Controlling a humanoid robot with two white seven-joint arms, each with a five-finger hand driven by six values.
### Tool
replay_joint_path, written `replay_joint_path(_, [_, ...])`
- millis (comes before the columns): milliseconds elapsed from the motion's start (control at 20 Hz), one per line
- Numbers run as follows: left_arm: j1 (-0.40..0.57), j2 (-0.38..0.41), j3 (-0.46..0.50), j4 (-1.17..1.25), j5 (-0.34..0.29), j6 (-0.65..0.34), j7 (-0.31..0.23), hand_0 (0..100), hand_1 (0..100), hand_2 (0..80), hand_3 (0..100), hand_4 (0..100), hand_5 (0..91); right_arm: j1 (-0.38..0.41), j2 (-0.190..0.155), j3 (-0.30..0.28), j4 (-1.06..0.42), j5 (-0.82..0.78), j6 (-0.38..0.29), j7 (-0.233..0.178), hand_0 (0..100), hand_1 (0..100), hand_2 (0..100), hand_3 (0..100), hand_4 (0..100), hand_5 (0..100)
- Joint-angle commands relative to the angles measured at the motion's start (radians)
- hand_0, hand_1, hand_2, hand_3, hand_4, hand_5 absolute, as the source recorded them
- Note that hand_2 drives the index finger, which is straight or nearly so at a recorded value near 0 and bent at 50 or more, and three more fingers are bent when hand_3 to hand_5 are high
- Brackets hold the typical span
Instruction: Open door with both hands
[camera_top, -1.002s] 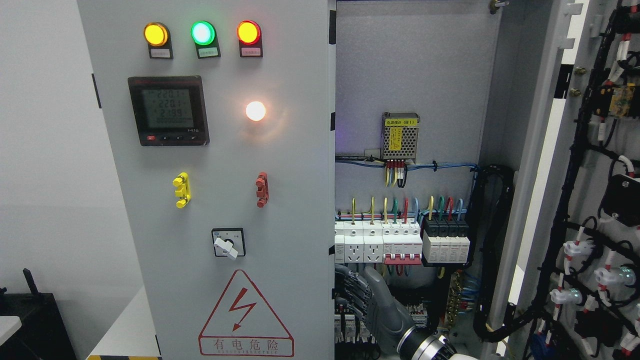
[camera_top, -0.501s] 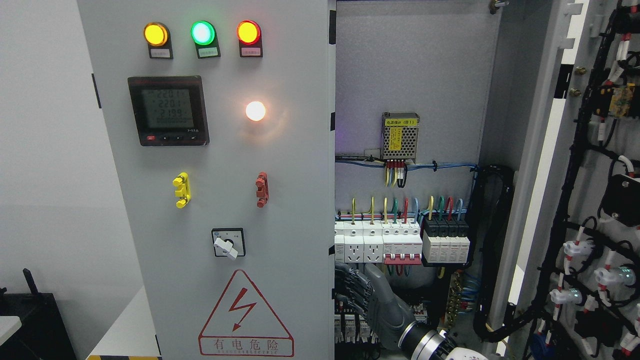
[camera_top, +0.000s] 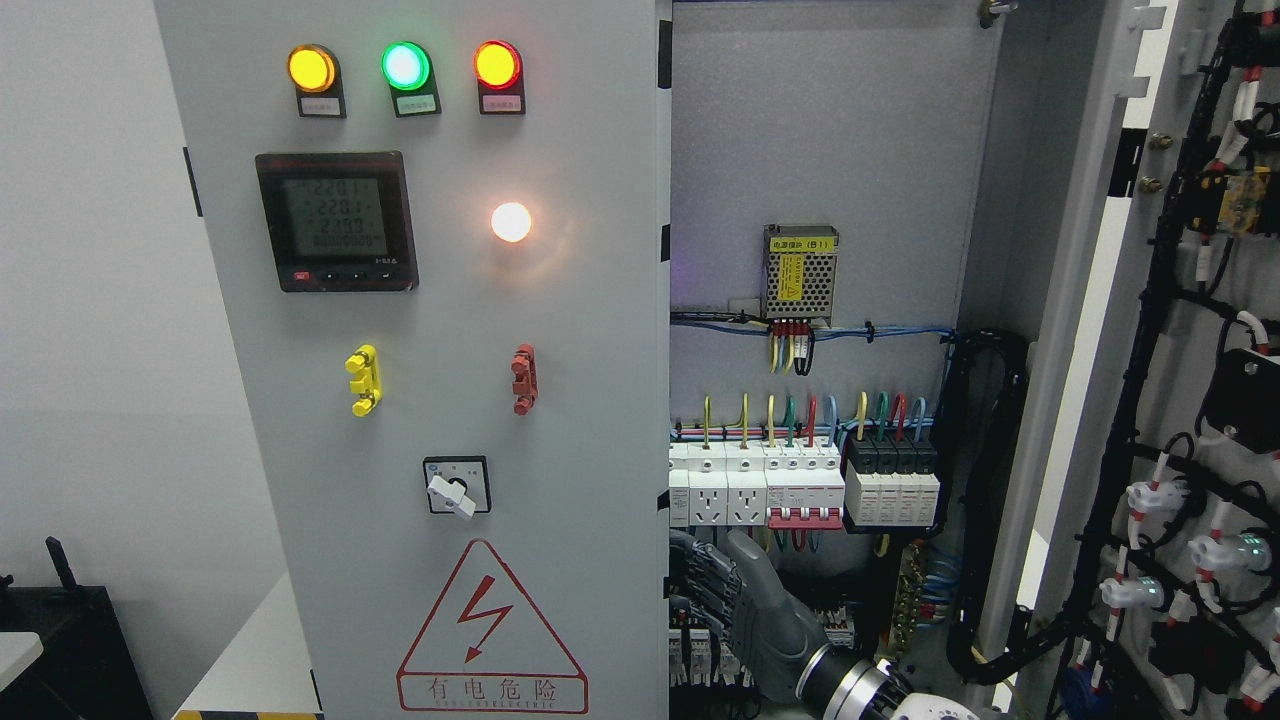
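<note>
right hand sits low inside the cabinet, fingers open at the inner edge of the left door, grip unclear. right door already swung wide. risk: fingers snag breakers just above, or slip off the edge.

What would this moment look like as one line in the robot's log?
right hand: at inner edge of left door, grip unclear | left door: closed | right door: swung open | left hand: out of view
</note>
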Motion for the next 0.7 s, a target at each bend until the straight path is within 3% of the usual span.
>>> replay_joint_path(0, [0.0,0.0,0.0,0.0,0.0,-0.001,0.0,0,0,0.0,0,3,0.0,-0.001,0.003,-0.002,0.007,-0.001,0.002,0.003,0,0,0,0,0,0])
replay_joint_path(651, [0.0,0.0,0.0,0.0,0.0,-0.001,0.0,0,0,0.0,0,3,0.0,-0.001,0.004,-0.001,-0.015,-0.027,0.005,0.01,0,0,0,0,0,0])
